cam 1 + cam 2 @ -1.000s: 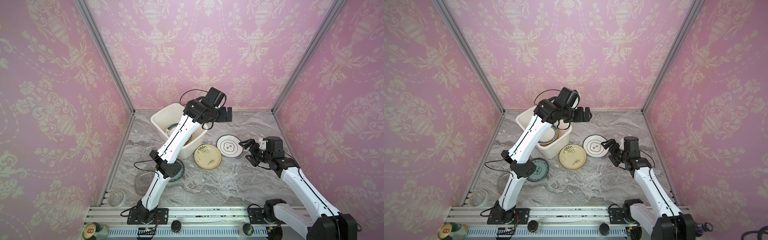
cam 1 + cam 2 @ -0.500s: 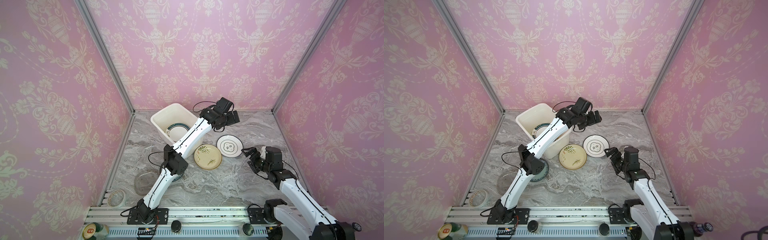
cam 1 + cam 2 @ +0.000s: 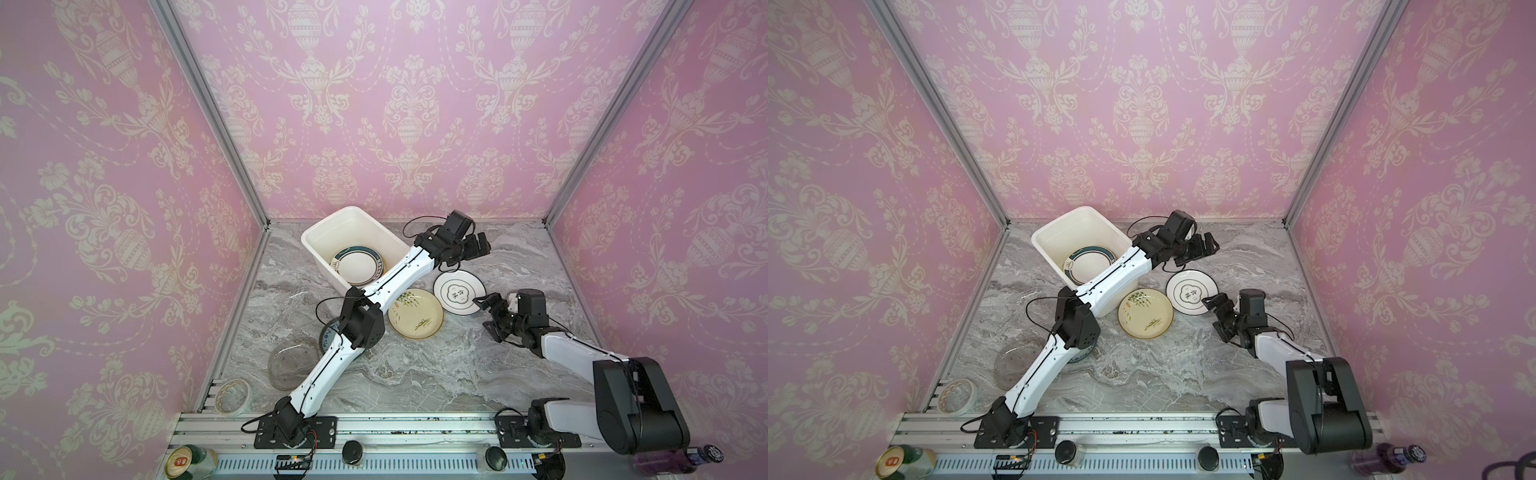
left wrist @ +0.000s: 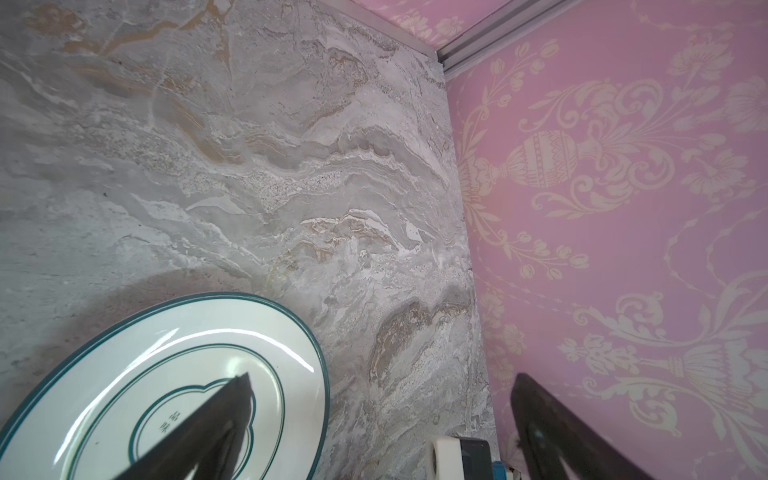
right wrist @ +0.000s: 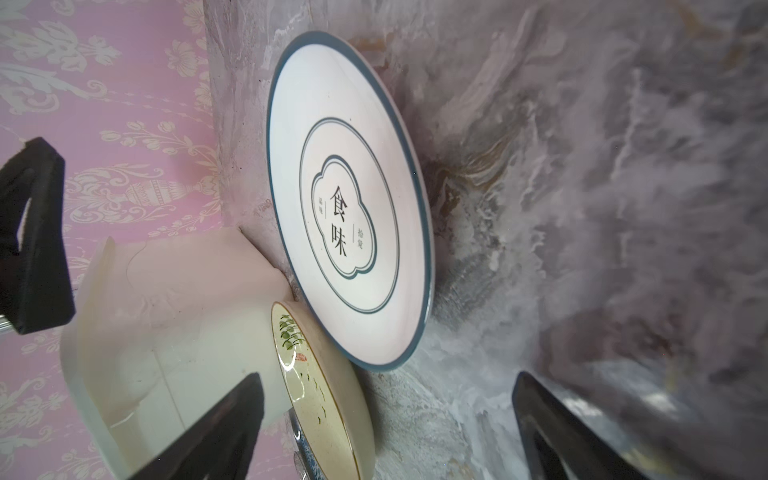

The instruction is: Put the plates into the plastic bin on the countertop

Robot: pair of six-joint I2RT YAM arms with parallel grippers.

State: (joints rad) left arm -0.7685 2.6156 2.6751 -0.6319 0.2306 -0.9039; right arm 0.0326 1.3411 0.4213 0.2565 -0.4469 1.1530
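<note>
Deep white rectangular plastic bin (image 3: 349, 227): upright, rear left of grey-white marble countertop (image 3: 415, 374). Inside it: white dark-rimmed round plate (image 3: 355, 267), yellow rim showing beneath. Flat on countertop: emblem-centred white dark-rimmed plate (image 3: 459, 293); cream green-sprigged plate (image 3: 415, 319) just beside it, near bin; teal patterned plate (image 3: 328, 332), mostly hidden; clear glass plate (image 3: 289, 361), front left.

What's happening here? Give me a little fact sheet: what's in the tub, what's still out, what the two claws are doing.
Plastic bin: dark-rimmed plate inside
Countertop: lettered white plate, sprig plate, clear glass plate, teal plate, partly hidden
Left gripper: open, empty, beside the bin
Right gripper: open, empty, beside lettered white plate
</note>
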